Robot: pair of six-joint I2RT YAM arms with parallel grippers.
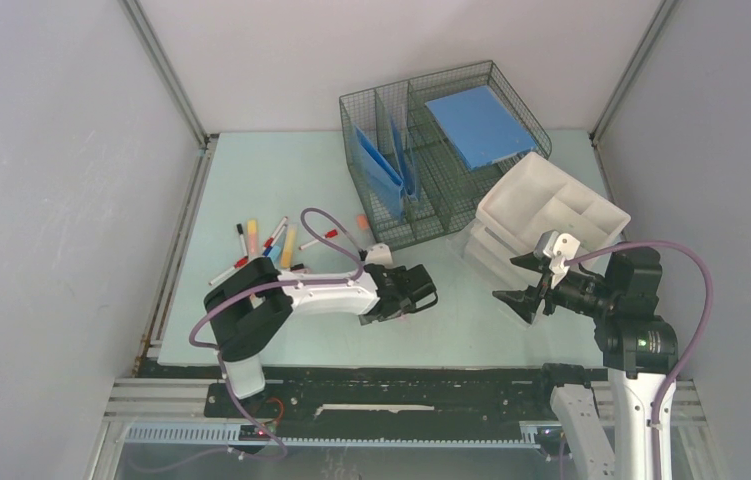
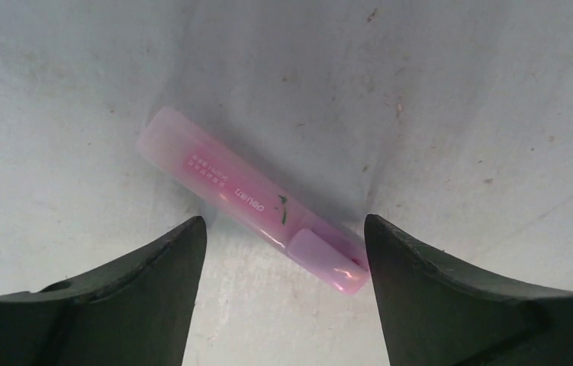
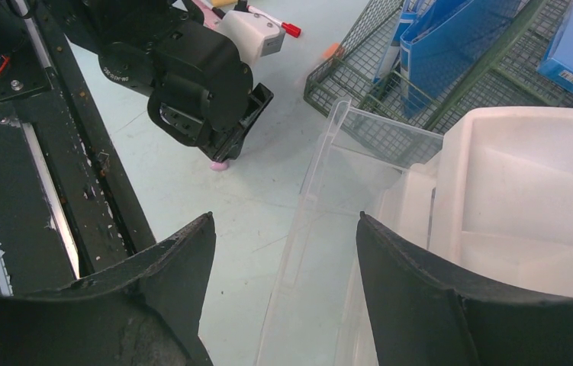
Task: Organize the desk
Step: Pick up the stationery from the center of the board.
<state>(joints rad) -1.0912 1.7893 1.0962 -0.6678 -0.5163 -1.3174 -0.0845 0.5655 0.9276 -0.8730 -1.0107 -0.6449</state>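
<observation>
Overhead view: the desk (image 1: 251, 180) fills the floor of the enclosure, its long axis running 9 to 3 o'clock; grey walls close it at 9, 12 and 3 o'clock, and a black rail (image 1: 401, 385) borders the 6 o'clock edge. Open surface lies between the two grippers at 6 o'clock and in the far corner towards 10 o'clock; a wire basket (image 1: 421, 235) and a white tray (image 1: 506, 190) crowd the 1 to 3 o'clock quarter; loose markers (image 1: 266, 245) lie at 9 o'clock. The left gripper (image 1: 419, 297) hangs low over the desk, hiding what is beneath it; the left wrist view alone shows a pink highlighter (image 2: 249, 200) flat on the desk between the parted jaws, ungripped, axis 10 to 4 o'clock, cap at 4. The right gripper (image 1: 513, 303) stands wide apart, holding nothing; its wrist view adds a clear bin (image 3: 321, 175).
</observation>
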